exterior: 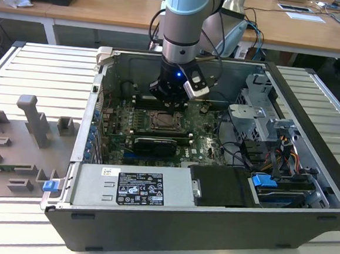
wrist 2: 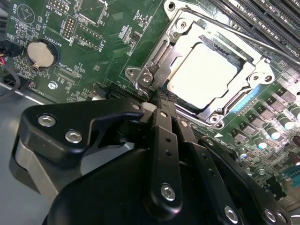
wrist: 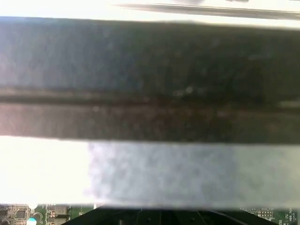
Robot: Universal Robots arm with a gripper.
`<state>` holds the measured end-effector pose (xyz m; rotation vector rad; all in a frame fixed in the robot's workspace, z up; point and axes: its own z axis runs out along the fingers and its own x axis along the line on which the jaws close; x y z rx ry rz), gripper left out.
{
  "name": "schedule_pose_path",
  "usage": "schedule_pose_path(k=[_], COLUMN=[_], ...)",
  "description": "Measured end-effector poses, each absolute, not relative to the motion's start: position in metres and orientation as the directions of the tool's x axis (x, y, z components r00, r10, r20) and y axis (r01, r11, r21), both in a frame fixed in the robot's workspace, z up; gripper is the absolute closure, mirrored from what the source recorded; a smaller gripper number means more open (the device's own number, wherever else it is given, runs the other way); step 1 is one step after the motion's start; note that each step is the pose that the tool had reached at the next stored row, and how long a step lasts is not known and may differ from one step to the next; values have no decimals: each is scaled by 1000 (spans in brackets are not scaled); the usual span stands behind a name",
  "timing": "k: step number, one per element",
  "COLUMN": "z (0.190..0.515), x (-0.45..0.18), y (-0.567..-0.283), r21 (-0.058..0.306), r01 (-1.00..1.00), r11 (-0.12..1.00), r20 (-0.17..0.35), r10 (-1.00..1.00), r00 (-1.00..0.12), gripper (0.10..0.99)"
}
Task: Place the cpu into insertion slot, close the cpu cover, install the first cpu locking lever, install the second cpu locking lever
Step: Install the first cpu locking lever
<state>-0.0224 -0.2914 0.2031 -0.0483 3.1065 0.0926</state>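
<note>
The cpu point(wrist 2: 204, 70) lies flat in the insertion slot point(wrist 2: 140, 75), its pale metal face showing through the cut-out. The silvery cpu cover point(wrist 2: 255, 77) is down over its edges. A thin locking lever point(wrist 2: 262, 44) runs along the far side of the socket by the memory slots. My gripper point(wrist 2: 162, 96) is shut, and its black fingertips meet at the socket's near corner. I cannot tell whether they touch a lever there. In the exterior view the gripper point(exterior: 169, 100) hangs inside the open computer case just behind the socket point(exterior: 165, 122).
A black graphics card point(exterior: 151, 144) sits in front of the socket and a grey power supply point(exterior: 130, 185) along the case's front. Drive cages and cables point(exterior: 274, 147) crowd the exterior view's right. A round coin battery point(wrist 2: 40, 52) and long memory slots point(wrist 2: 272, 18) flank the socket.
</note>
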Motion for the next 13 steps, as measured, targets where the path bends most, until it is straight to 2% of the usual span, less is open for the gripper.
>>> schedule_pose_path(k=[13], z=[210], x=[-23], y=[-292], r21=[58], r01=[-32], r11=[998], r20=[-34], r10=[-30], r00=[-999], gripper=[980])
